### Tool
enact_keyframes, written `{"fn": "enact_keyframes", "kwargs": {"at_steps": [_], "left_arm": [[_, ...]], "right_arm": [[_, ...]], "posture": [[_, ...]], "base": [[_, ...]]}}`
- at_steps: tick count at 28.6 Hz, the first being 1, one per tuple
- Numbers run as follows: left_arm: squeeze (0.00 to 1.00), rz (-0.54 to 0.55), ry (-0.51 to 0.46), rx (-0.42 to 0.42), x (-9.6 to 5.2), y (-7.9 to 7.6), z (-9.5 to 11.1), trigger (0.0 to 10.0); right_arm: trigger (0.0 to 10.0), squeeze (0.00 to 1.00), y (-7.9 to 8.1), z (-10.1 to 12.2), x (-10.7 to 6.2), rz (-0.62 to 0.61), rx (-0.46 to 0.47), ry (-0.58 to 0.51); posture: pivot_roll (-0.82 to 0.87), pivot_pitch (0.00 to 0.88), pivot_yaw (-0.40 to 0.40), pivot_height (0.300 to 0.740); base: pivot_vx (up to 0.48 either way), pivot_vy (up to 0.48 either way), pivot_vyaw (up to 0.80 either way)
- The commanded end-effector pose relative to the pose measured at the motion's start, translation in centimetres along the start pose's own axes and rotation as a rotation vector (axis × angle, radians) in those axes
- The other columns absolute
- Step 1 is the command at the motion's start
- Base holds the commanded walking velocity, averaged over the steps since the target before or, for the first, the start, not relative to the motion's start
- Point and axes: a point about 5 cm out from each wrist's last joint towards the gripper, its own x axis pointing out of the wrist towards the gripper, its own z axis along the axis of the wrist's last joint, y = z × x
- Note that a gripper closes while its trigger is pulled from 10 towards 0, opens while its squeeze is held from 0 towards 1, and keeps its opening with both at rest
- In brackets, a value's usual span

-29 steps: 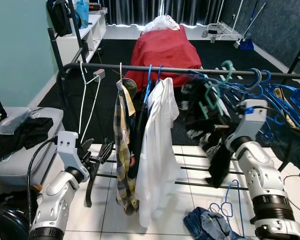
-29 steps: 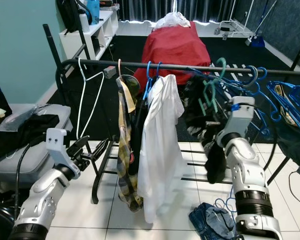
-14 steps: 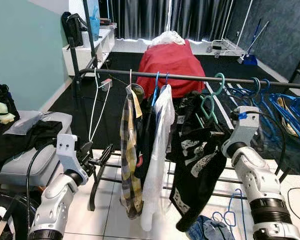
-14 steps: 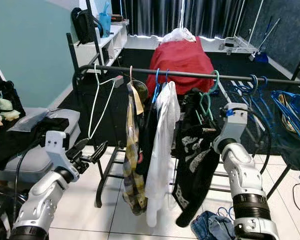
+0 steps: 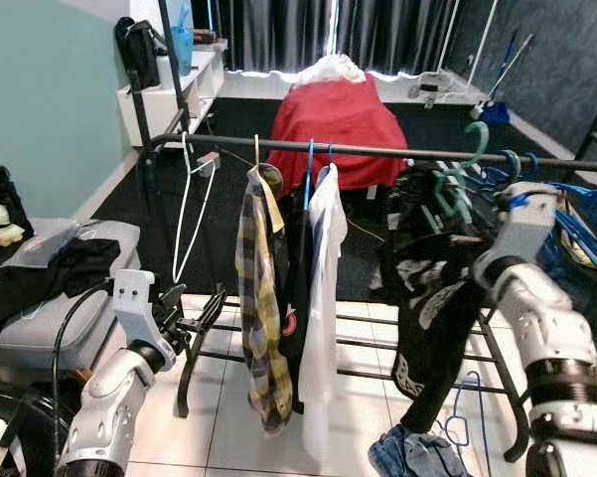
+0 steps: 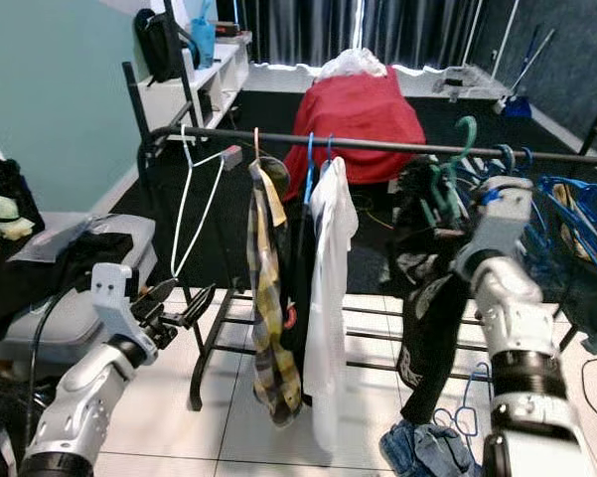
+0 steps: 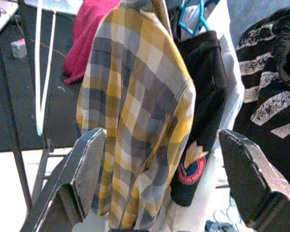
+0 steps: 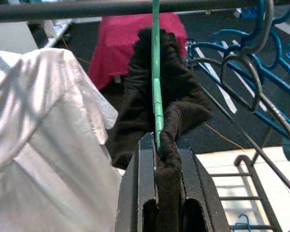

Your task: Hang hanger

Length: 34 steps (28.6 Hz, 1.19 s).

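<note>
- Right tool (image 8: 159,145): raised near rail (image 5: 377,152), fingers closed tight on green hanger (image 8: 157,87) with black garment (image 5: 432,298) bunched in the pinch.
- Green hanger's hook (image 5: 474,134) is seen sticking up above the rail, R of centre; whether it's seated on the rail can't be told.
- Black garment w/ white print is draped down from the hanger, bottom edge near floor.
- Left tool (image 7: 159,159): held low by rack's L end, fingers spread wide, nothing held; pointed at plaid shirt (image 5: 261,298).
- Plaid shirt, a dark item and white shirt (image 5: 323,278) are hung side by side mid-rail.
- White empty hanger (image 5: 187,214) is hung at L end of rail.
- Blue hangers (image 5: 576,209) are clustered at R end.
- Jeans (image 5: 407,457) lie crumpled on tile floor below the black garment.
- Red cover (image 5: 336,119) is noted on bed behind rack.
</note>
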Motion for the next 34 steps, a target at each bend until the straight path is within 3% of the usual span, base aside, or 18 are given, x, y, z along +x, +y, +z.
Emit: {"fn": "enact_keyframes", "kwargs": {"at_steps": [1,9,18,28,34], "left_arm": [[0.0,0.002,0.015,0.003,-0.5,0.6,0.1,10.0],[0.0,0.007,0.038,0.029,-1.5,1.7,0.5,10.0],[0.0,0.051,0.063,0.067,-4.4,4.4,1.8,10.0],[0.0,0.056,0.085,0.065,-5.7,4.9,2.5,10.0],[0.0,0.054,0.098,0.063,-6.5,5.2,3.0,10.0]], "right_arm": [[10.0,0.0,0.2,1.2,0.6,-0.001,-0.013,-0.044],[10.0,0.0,0.0,1.6,1.5,-0.058,-0.064,0.002],[10.0,0.0,1.9,3.3,2.6,-0.005,-0.141,-0.019],[10.0,0.0,3.2,4.3,3.2,0.057,-0.184,-0.006],[10.0,0.0,2.5,4.2,3.3,0.011,-0.189,0.023]], "posture": [[-0.01,0.0,-0.009,0.74],[0.02,0.011,0.025,0.74],[0.07,0.073,0.069,0.74],[0.07,0.117,0.086,0.74],[0.1,0.144,0.1,0.74]], "base": [[0.0,0.0,0.0],[0.0,0.0,0.0],[0.0,0.0,0.0],[0.0,0.0,0.0],[0.0,0.0,0.0]]}}
